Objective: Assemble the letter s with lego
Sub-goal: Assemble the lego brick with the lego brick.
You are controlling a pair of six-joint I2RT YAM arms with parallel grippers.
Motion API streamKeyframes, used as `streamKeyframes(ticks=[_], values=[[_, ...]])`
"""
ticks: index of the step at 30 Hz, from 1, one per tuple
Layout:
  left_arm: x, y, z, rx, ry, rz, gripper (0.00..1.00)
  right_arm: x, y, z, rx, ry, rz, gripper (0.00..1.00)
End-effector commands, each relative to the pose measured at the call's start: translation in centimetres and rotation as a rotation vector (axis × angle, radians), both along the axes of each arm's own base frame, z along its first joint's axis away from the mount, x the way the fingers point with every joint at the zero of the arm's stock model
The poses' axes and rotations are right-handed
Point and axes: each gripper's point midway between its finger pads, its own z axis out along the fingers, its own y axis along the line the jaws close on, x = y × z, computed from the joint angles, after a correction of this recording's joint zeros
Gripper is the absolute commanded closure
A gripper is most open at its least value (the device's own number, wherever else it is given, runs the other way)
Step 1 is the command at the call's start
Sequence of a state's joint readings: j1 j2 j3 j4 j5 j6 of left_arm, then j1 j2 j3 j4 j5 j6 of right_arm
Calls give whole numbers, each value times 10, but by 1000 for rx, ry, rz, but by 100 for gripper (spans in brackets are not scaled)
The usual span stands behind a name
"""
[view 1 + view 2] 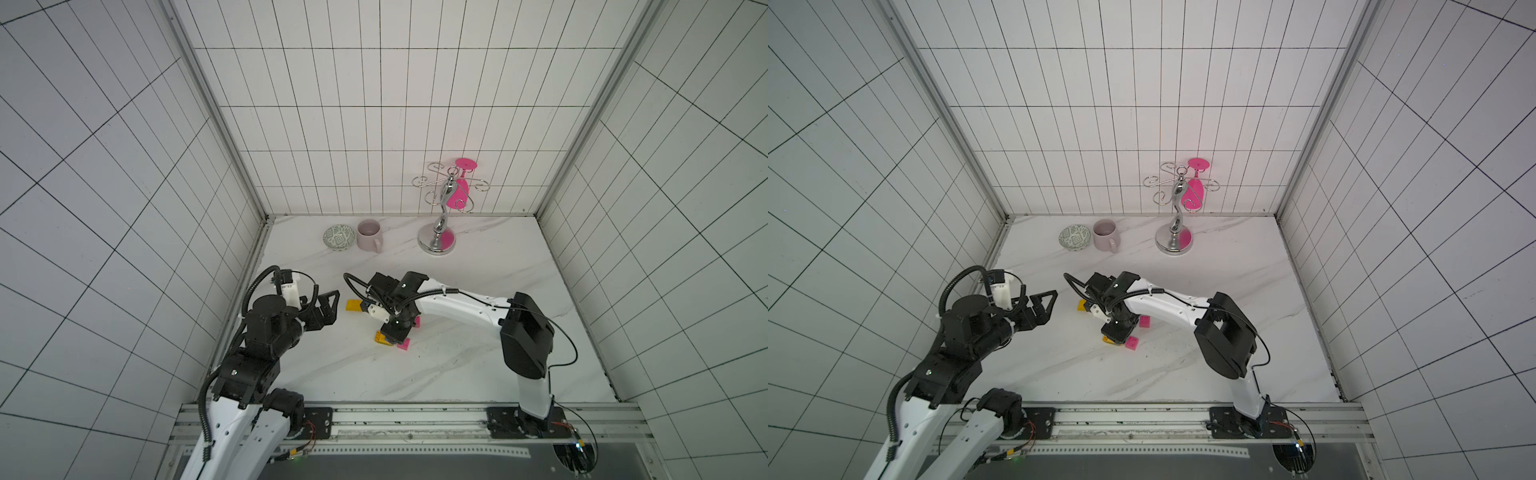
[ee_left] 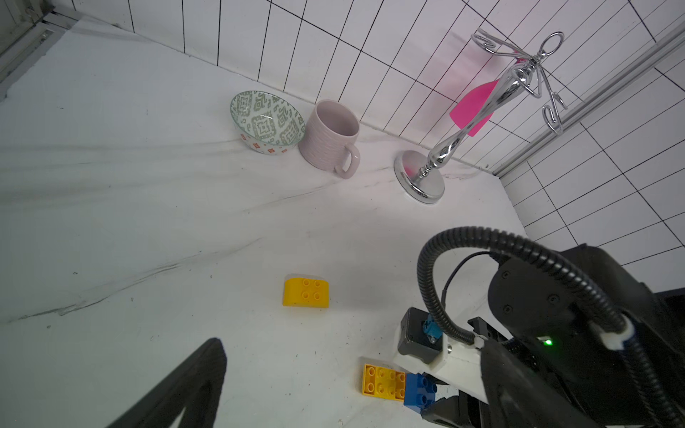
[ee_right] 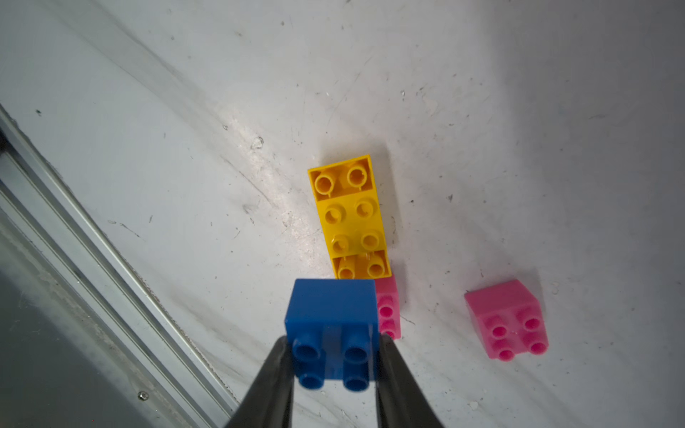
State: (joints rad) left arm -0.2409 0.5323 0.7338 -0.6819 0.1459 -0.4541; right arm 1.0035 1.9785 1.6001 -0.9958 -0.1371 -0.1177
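In the right wrist view my right gripper [image 3: 333,355] is shut on the blue cube [image 3: 333,315], whose studs face the camera. The cube is held above the table, not touching the long yellow studded brick [image 3: 352,218], which lies flat. One pink cube [image 3: 389,307] lies partly hidden below the blue one, and a second pink cube [image 3: 506,318] sits apart. The rounded yellow brick [image 2: 305,292] lies alone between the two grippers. My left gripper [image 1: 328,303] hovers open and holds nothing. Both of its fingers [image 2: 200,374] show in the left wrist view. The letter s is not in view.
A patterned bowl [image 1: 339,237] and a pale mug [image 1: 369,235] stand at the back. To their right stands a chrome rack [image 1: 438,241] with a pink goblet [image 1: 459,191] hanging from it. Tiled walls close three sides, and a metal rail [image 1: 415,415] runs along the front.
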Motion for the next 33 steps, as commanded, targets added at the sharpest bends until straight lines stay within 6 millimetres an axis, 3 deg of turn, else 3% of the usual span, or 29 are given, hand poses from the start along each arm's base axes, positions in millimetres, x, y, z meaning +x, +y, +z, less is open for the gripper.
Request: streamKeyframes(ticks=[1,20,33], values=[[-3,8,12,40,-46,18,1,5,-1,6,-39,-32,98,67],[-11,15,21,44,-112,44,1,7,3,-18,-92,3,149,66],[-10,17,19,48,-111,55,1,5,10,-24,-94,17,157,67]])
